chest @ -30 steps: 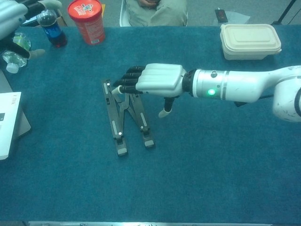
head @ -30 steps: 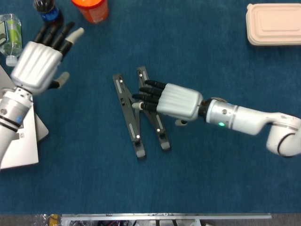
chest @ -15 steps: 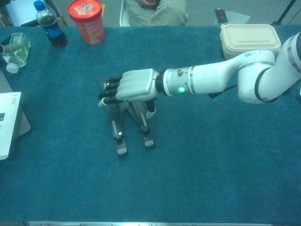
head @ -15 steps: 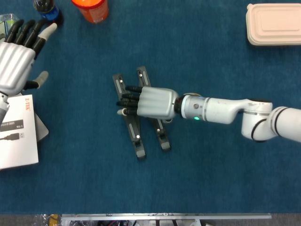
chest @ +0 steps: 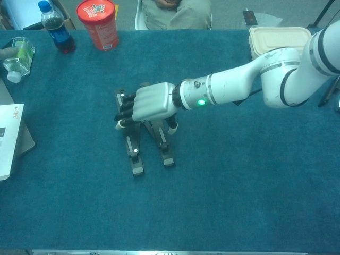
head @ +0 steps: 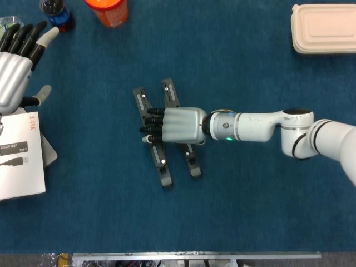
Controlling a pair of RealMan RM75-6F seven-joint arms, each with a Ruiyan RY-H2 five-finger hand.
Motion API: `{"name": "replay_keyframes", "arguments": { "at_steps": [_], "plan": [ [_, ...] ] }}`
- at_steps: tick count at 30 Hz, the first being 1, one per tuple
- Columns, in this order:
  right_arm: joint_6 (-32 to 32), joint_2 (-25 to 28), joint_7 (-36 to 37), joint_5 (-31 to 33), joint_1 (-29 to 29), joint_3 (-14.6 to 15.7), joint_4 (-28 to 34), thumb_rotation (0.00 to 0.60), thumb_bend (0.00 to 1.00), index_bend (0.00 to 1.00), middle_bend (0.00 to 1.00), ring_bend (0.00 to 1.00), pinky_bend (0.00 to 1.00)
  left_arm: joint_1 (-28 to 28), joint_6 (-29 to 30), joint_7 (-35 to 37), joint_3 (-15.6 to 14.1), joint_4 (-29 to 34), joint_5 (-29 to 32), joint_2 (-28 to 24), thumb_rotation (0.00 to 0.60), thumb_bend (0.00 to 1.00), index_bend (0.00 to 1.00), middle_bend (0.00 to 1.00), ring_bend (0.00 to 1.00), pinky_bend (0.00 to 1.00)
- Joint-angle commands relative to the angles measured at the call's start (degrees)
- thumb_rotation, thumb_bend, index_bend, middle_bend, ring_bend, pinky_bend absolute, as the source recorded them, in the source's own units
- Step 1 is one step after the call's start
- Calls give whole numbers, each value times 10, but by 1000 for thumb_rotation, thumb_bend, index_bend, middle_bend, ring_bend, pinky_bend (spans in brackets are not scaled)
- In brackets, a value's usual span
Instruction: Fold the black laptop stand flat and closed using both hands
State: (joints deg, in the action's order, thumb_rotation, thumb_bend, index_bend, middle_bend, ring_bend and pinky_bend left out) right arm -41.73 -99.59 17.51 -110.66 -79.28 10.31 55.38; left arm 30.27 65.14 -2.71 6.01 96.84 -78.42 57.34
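The black laptop stand [head: 164,167] lies flat on the blue tablecloth, its two bars running nearly parallel, a little apart; in the chest view the stand [chest: 137,159] sits left of centre. My right hand [head: 177,124] lies palm down across both bars, and it grips them with its fingers [head: 149,121] curled over the outer side of the left bar. In the chest view the right hand [chest: 151,102] hides the stand's middle, with the thumb beside the right bar. My left hand [head: 15,61] is raised at the far left, fingers spread, holding nothing.
A red cup [head: 108,10] and a cola bottle [chest: 56,33] stand at the back left, with a clear bottle [chest: 16,56] beside them. A beige lidded food box [head: 322,28] sits at the back right. A white carton [head: 19,156] lies at the left edge.
My right hand came in over the stand from the right, reached the left bar, and its fingers curled down around it. The left hand drew back towards the left edge. The stand stayed put.
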Motion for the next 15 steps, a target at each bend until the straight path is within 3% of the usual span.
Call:
{"name": "replay_keyframes", "arguments": {
  "at_steps": [1,15],
  "plan": [
    [-2,-3,3,0,-4,3,-4,600,0,0,0,0,6,-1,0,2,1,0,0,0,600,284,0,0,0,0],
    [0,-6,-2,6,-13,15,-5,600,0,0,0,0,6,-8,-1,15,3,-7,-6,3,600,284,0,0,0,0]
  ]
}}
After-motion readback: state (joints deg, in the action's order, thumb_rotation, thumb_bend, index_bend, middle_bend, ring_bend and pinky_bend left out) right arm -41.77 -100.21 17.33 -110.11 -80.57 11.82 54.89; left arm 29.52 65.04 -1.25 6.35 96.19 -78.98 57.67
